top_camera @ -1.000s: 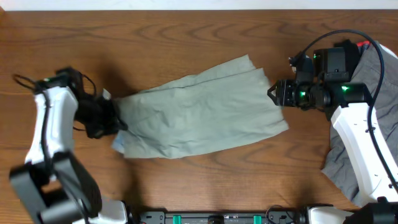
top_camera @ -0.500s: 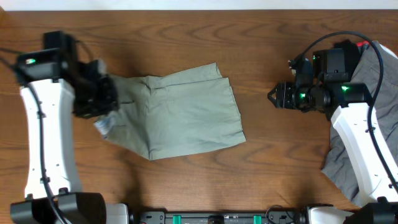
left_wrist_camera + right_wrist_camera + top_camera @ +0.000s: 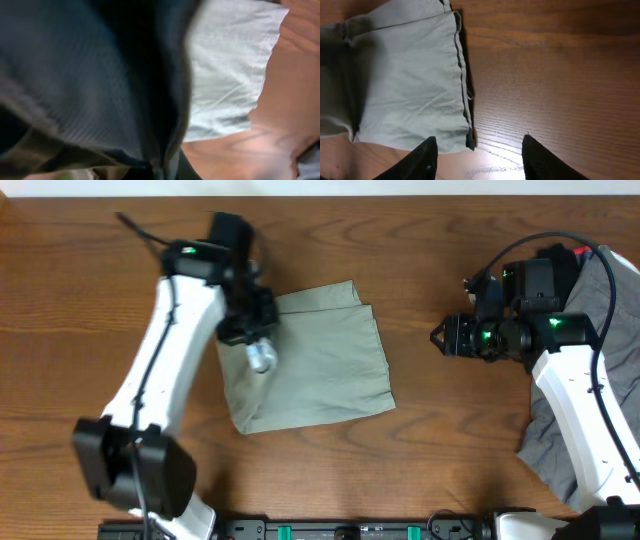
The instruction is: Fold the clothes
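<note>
The shorts [image 3: 320,365] lie doubled over at the centre of the tabletop [image 3: 420,240]. The left claw [image 3: 258,352] grasps a bunched fold above their left part. The right claw [image 3: 441,335] hangs released at centre right.

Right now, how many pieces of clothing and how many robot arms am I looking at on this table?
Pale green shorts: 1
Grey garment: 1
Black garment: 1
Robot arms: 2 (left arm, right arm)
Total: at least 5
</note>
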Tool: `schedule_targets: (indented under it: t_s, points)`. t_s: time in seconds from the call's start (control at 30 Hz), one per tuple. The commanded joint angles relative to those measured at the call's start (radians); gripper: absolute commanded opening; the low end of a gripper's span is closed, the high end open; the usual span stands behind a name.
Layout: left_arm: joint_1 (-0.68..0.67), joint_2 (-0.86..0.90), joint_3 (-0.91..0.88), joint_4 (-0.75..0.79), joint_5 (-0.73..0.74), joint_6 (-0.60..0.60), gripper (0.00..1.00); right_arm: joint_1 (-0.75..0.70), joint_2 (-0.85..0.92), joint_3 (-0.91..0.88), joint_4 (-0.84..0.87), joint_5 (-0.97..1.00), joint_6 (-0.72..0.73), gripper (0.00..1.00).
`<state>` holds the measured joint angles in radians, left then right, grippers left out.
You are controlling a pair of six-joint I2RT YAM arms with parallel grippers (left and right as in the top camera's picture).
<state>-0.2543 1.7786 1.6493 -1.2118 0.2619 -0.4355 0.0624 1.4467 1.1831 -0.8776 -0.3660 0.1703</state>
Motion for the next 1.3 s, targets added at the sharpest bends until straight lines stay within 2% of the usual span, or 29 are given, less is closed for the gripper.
schedule_targets:
  t_s: [0.0,0.2,0.4,0.47,0.6,0.73,0.83,1.0,1.27]
  points:
    - [-0.073,0.021,0.021,0.036,-0.006,-0.135,0.06,0.006,0.003,-0.001,-0.002,0.0,-0.019,0.53]
    - [-0.188,0.049,0.021,0.101,-0.093,-0.24,0.06,0.006,0.004,-0.002,-0.002,0.001,-0.019,0.53]
    - [-0.249,0.091,0.021,0.145,-0.098,-0.292,0.06,0.006,0.006,-0.002,-0.008,0.01,-0.019,0.53]
    - [-0.259,0.104,0.021,0.145,-0.098,-0.292,0.06,0.006,0.008,-0.002,-0.014,0.026,-0.018,0.45]
    - [-0.259,0.109,0.021,0.148,-0.099,-0.292,0.06,0.006,0.042,-0.021,0.012,0.049,0.009,0.2]
    - [-0.257,0.109,0.021,0.15,-0.098,-0.291,0.06,0.019,0.121,-0.061,0.148,-0.114,0.008,0.06]
    - [-0.257,0.109,0.021,0.15,-0.098,-0.291,0.06,0.039,0.198,-0.086,0.257,-0.159,0.008,0.04]
    - [-0.257,0.108,0.021,0.132,-0.087,-0.275,0.06,0.066,0.341,-0.087,0.345,-0.165,0.009,0.02]
    - [-0.257,0.102,0.034,0.114,-0.087,-0.253,0.06,0.07,0.504,-0.087,0.391,-0.171,0.031,0.02]
